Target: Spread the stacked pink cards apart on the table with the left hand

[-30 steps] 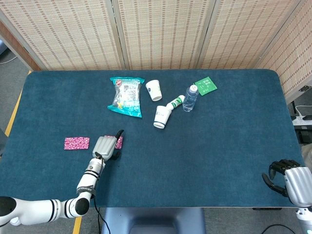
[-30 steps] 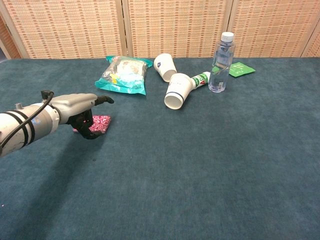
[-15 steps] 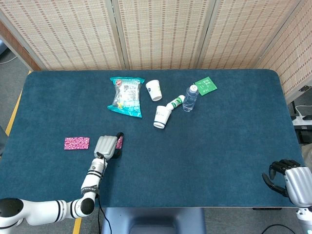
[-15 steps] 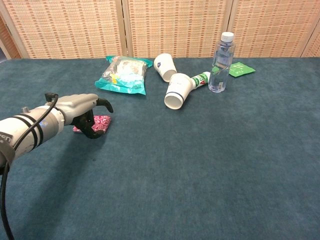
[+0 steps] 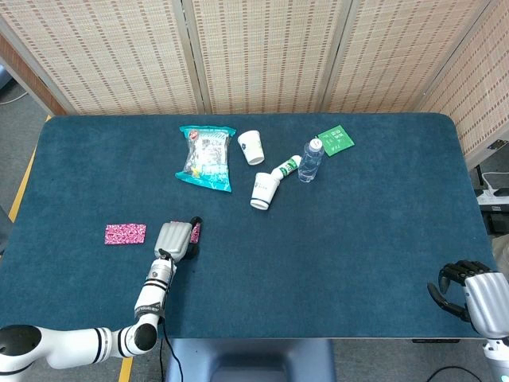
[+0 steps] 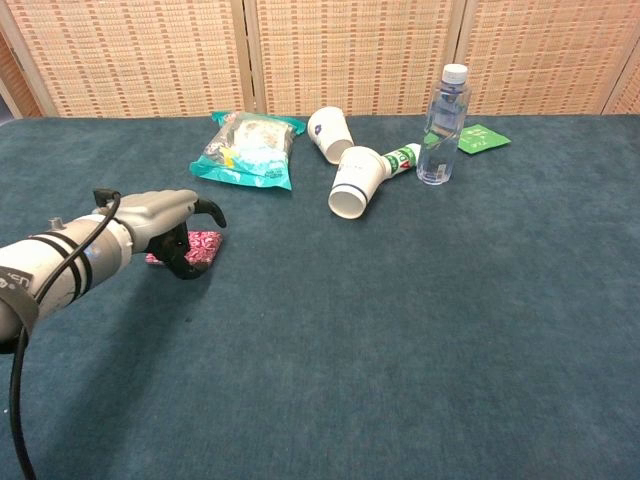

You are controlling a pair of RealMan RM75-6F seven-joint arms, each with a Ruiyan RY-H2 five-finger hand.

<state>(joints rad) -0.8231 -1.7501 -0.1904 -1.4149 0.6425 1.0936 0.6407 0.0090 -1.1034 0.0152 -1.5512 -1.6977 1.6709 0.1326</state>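
Observation:
One pink card [image 5: 126, 233] lies alone at the left of the blue table [image 5: 334, 263]. To its right, my left hand [image 5: 176, 237] covers a second pink card [image 5: 196, 231], of which only the right edge shows in the head view. In the chest view the left hand [image 6: 168, 218] reaches its dark thumb [image 6: 183, 262] down at the near edge of that pink card [image 6: 203, 246] and presses on it, fingers stretched forward and curled above it. My right hand [image 5: 468, 293] hangs at the table's near right corner, fingers curled, holding nothing.
Toward the back stand a teal snack bag [image 5: 205, 157], two tipped paper cups [image 5: 251, 146] [image 5: 264, 191], a lying small bottle [image 5: 286, 166], an upright water bottle [image 5: 309, 159] and a green packet [image 5: 336, 140]. The table's front edge runs just behind my left forearm.
My left hand has settled slightly lower and nearer on the card, its fingers curling down and its forearm swinging a little. Neither pink card has visibly moved. The right hand stays still.

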